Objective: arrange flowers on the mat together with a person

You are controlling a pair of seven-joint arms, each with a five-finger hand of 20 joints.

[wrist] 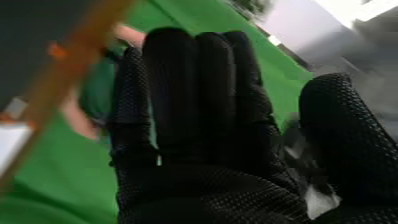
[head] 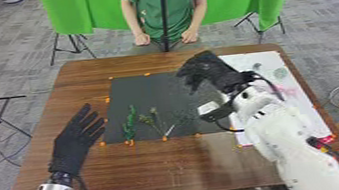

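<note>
Several green stems (head: pixel 130 123) lie side by side on dark mat (head: pixel 147 87), prob. leaving room for more; R hand (head: pixel 208 71) above, L hand (head: pixel 70 142) beside, both released & empty.

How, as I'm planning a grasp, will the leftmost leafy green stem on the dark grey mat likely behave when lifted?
The leafy green stem looks thin, so probably light. It lies nearly straight, suggesting some stiffness. Its slim upper end might bend.
</note>
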